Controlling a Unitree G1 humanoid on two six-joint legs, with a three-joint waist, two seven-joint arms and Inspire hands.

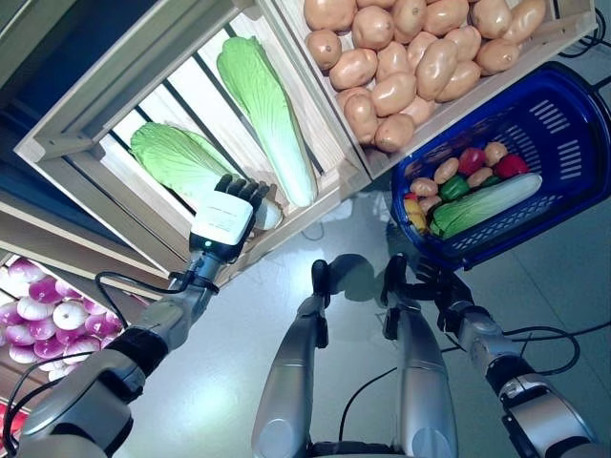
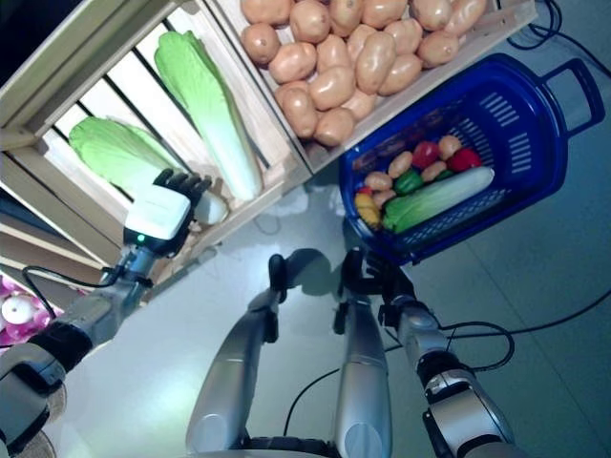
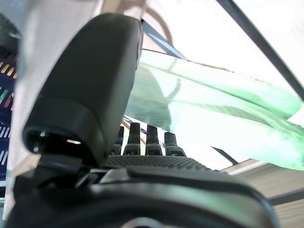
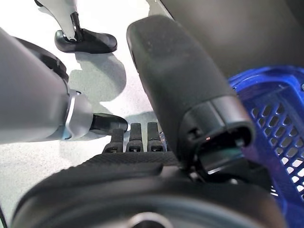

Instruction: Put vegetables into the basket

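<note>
Right hand (image 1: 431,280): low near the robot, at the near rim of the blue basket; fingers straight in the wrist view, not gripping the rim.
Basket (image 1: 563,143): blue plastic, standing on the floor just beside the crates; holds one cabbage (image 1: 489,203), small potatoes, red, green and yellow pieces.
Left hand (image 1: 227,215): reaching into the slatted wooden crate (image 1: 105,114); fingers straight, spread at the white stem end of the nearer cabbage (image 1: 181,162), touching or just short of it, nothing gripped.
Second cabbage in crate (image 1: 267,114): lies beside the first, leafy end farther away.
Onions (image 1: 38,320): purple and white, on a lower shelf at the robot's left.
Potato crate (image 1: 406,57): farthest, next to the cabbage crate, piled full of potatoes.
</note>
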